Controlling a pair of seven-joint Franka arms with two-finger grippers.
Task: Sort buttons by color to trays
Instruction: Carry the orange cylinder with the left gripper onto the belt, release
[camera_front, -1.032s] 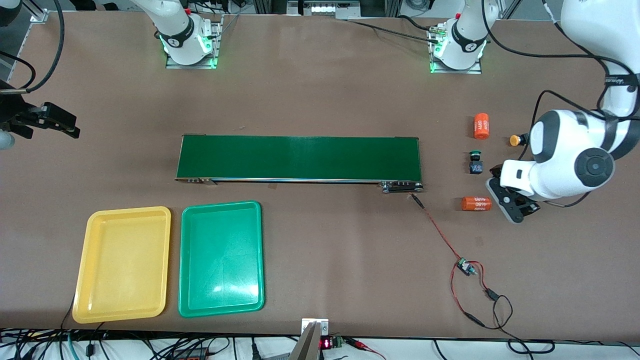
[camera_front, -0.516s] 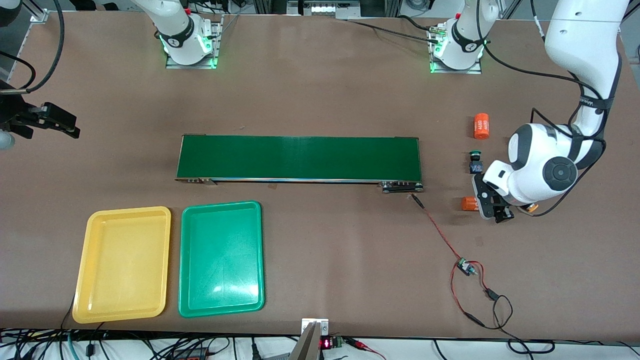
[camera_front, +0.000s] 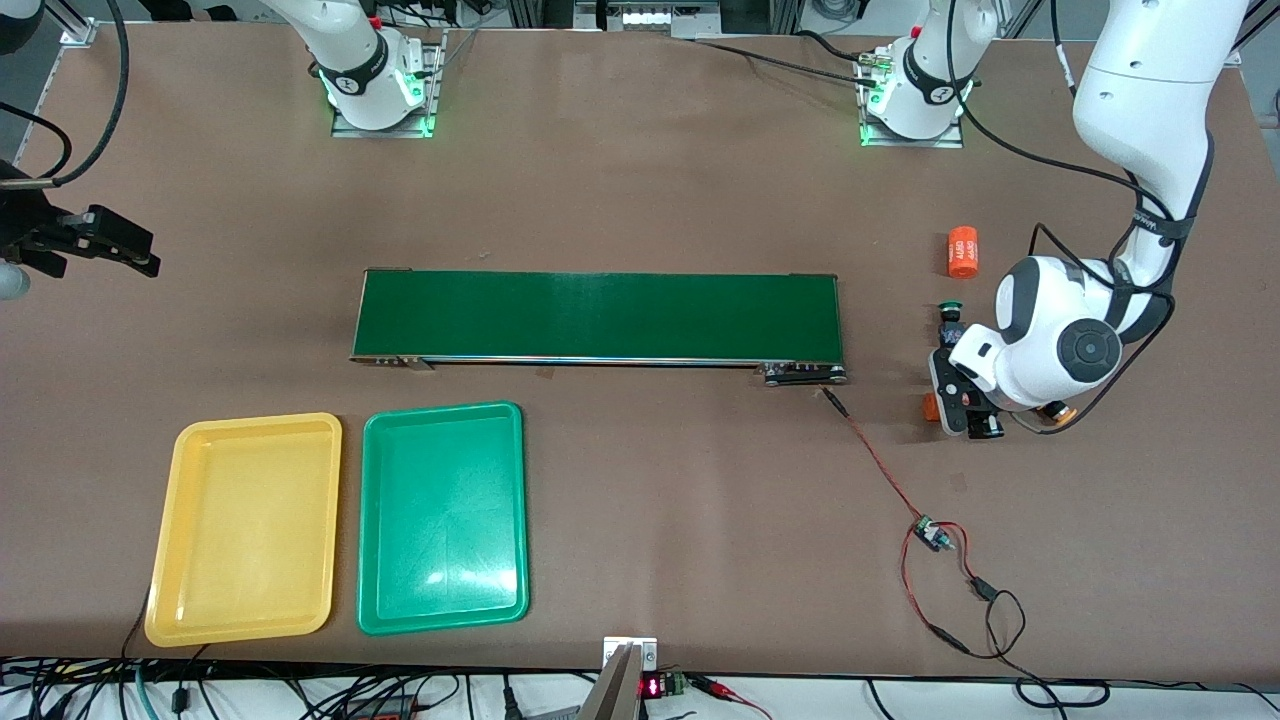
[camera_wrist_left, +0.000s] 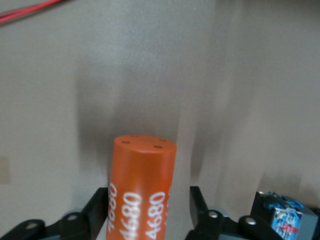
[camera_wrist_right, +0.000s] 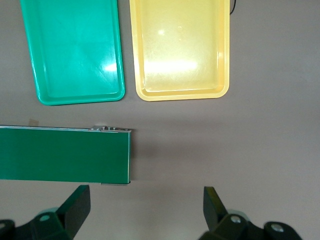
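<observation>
Shifted toward the belt, left claw (camera_front: 958, 405) straddles the lying orange cylinder (camera_wrist_left: 141, 187), fingers not clenched; green button (camera_front: 950, 322) lies beside; right claw (camera_wrist_right: 145, 212) waits released.

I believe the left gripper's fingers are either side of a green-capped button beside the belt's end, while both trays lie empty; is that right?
Not quite: the left wrist view shows the left gripper astride an orange cylinder printed "4680", not a button. The yellow tray and green tray are indeed empty.

Dark-green belt (camera_front: 597, 316) mid-table; two orange "4680" cylinders (camera_front: 963, 252) (camera_wrist_left: 141, 192); red wire (camera_front: 880, 465), perhaps controller.
</observation>
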